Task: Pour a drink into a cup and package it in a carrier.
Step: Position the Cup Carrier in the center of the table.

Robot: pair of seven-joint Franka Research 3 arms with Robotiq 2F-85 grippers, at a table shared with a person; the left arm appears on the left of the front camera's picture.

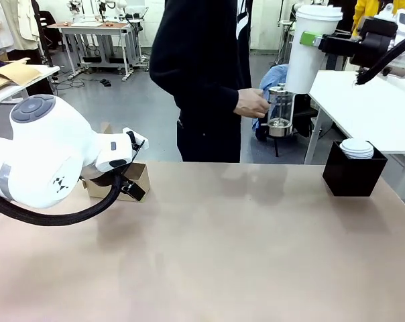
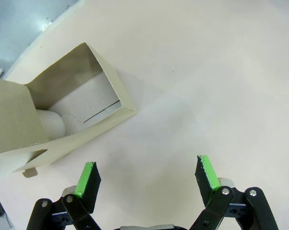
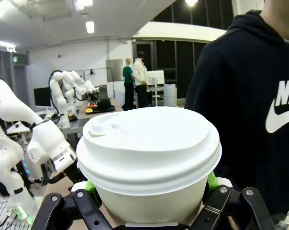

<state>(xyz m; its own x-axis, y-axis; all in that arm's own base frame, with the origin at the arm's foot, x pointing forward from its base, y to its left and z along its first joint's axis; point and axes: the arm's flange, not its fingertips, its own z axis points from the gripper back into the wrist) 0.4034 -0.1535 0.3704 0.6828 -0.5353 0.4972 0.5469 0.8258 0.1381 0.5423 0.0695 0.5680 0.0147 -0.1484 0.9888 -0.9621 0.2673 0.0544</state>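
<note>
While the right gripper [image 1: 308, 39] is clamped on the cup [image 1: 304, 64] just under its rim, green pads pressed to either side, the cup hangs upright and high over the far right of the scene, past the table's [image 1: 229, 255] far edge. A white lid [image 1: 317, 12] is seated on it. In the right wrist view that lid and the cup's upper wall sit squarely between the two pads.

Just below the cup's base, a person in a black top holds a glass jug [image 1: 279, 111] with one hand [image 1: 251, 102]. The jug is upright. Its contents are hard to make out at this range, so I cannot tell how much liquid is in it.

On the table's left, the carrier [image 1: 139, 174] rests on the surface, partly hidden behind the left arm. The left gripper [image 2: 147, 175] hovers above the bare tabletop just beside the carrier, fingers spread wide apart and touching nothing. From the left wrist view the carrier's open box lies up and to the left of the pads, clear of them.

At the table's far right stands a black box [image 1: 353, 178] with a stack of flat white lids [image 1: 357, 148] showing above its rim.
</note>
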